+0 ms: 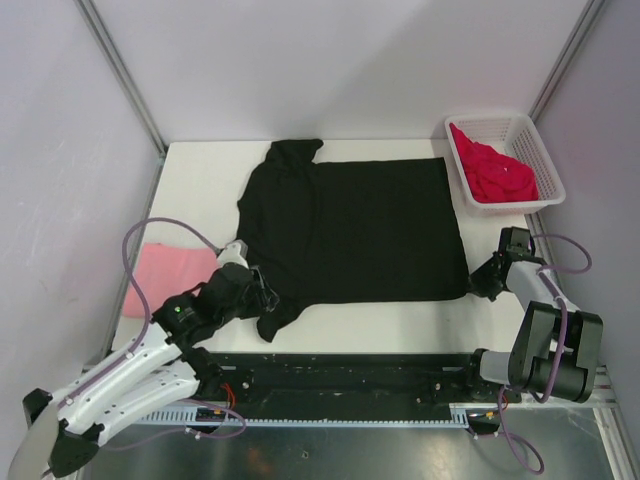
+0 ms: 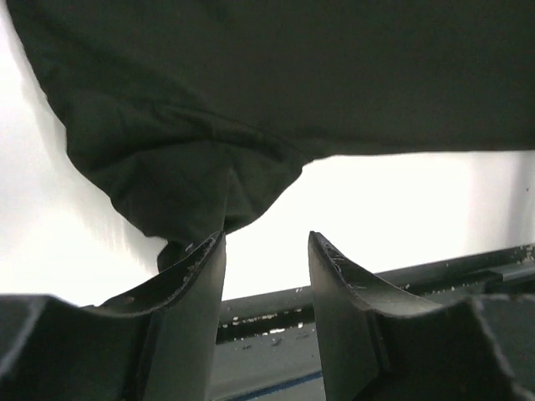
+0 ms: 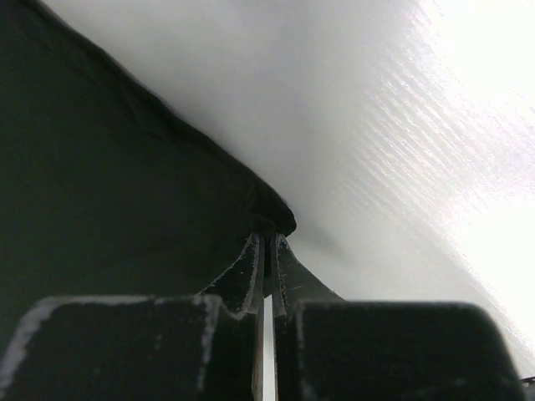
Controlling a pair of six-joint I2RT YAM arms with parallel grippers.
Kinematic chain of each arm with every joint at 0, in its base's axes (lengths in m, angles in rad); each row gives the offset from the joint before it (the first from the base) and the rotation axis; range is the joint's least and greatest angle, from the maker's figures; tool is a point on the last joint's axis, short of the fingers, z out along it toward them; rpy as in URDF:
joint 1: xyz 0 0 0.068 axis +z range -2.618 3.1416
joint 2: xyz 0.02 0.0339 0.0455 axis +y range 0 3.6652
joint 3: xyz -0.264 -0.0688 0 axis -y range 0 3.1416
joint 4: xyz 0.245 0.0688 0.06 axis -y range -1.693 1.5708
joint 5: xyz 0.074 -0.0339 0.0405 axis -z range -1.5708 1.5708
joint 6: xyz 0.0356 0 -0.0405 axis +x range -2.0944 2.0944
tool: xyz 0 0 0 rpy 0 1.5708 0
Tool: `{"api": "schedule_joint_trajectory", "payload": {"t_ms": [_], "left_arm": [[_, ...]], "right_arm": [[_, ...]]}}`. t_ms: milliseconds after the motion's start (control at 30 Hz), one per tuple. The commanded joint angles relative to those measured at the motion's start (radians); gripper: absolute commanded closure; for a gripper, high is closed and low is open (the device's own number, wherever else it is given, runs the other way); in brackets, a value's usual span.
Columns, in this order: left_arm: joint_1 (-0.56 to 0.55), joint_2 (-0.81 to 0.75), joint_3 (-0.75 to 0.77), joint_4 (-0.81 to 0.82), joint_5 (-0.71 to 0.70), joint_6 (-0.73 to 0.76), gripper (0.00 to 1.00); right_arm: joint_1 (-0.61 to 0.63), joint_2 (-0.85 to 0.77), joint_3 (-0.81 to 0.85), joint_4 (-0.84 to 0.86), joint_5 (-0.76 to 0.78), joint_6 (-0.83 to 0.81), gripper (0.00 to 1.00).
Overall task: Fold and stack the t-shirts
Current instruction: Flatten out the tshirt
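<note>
The black t-shirt lies spread flat across the middle of the table, its sleeves to the left. My left gripper stands open at the near sleeve. The cloth lies well below the fingertips, and nothing is between the jaws. My right gripper is shut on the black t-shirt's near right hem corner, low on the table. A light pink t-shirt lies folded at the left edge. A crimson-red t-shirt is bunched in the basket.
A white lattice basket stands at the far right corner. The left arm's cable loops over the pink t-shirt. A black rail runs along the table's near edge. Grey walls close in the back and both sides.
</note>
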State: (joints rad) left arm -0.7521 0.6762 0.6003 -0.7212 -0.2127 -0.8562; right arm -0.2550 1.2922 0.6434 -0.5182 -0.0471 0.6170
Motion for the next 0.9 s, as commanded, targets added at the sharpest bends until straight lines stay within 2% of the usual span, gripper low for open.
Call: {"api": "schedule_joint_trajectory", "payload": {"t_ms": [0,200,367,567,867], "left_arm": [[-0.049,0.044,0.060,-0.061,-0.202,-0.011,0.52],[-0.173,0.177,0.091,-0.057,-0.226,-0.002,0.64],[-0.271,0.273,0.046,-0.029,-0.207,-0.080,0.65],[-0.285,0.328,-0.005,0.076,-0.171,-0.073,0.61],[-0.282,0.465,-0.036,0.191,-0.130,-0.039,0.62]], "right_arm": [[0.023,0.005,0.023,0.033,0.018,-0.007,1.00],[0.030,0.022,0.025,0.039,0.030,-0.007,1.00],[0.038,0.022,0.025,0.036,0.035,-0.007,1.00],[0.040,0.022,0.025,0.031,0.036,-0.015,1.00],[0.042,0.018,0.025,0.026,0.032,-0.020,1.00]]}}
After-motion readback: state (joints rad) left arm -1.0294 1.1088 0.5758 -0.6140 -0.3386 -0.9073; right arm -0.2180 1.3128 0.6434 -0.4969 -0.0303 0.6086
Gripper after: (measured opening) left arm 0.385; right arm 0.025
